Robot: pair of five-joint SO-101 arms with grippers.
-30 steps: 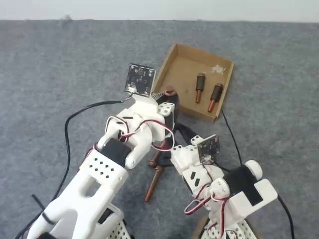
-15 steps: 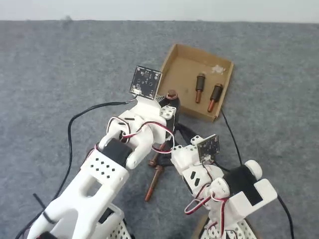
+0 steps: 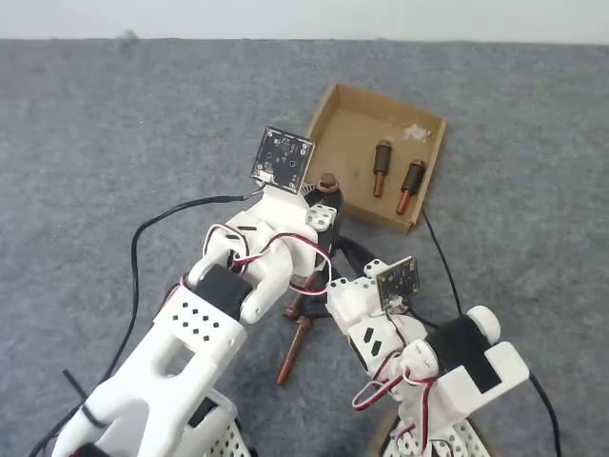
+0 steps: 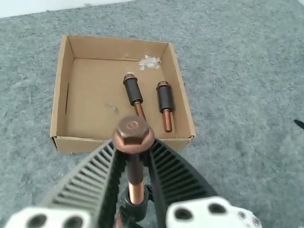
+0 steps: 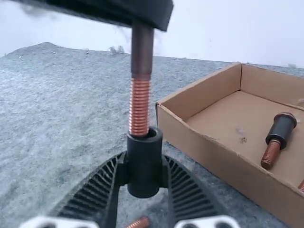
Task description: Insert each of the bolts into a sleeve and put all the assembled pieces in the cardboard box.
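My left gripper (image 4: 134, 148) is shut on a copper bolt (image 4: 133, 133), held upright with its hex head on top. Straight below it, my right gripper (image 5: 144, 167) is shut on a black sleeve (image 5: 144, 159). The bolt's threaded end (image 5: 139, 107) sits just in the sleeve's mouth. From above, the bolt head (image 3: 328, 180) shows beside the near left wall of the cardboard box (image 3: 328, 105). Two assembled pieces (image 3: 382, 164) (image 3: 411, 183) lie side by side in the box. Another loose bolt (image 3: 293, 350) lies on the carpet under the arms.
Grey carpet (image 3: 114, 143) covers the table. The box stands at the back right of the arms, open at the top. A black cable (image 3: 143, 233) loops to the left of the left arm (image 3: 190, 333). The right arm (image 3: 419, 367) rises at the bottom right.
The left wrist has moved slightly down, carrying the bolt with it. The right arm has kept still.
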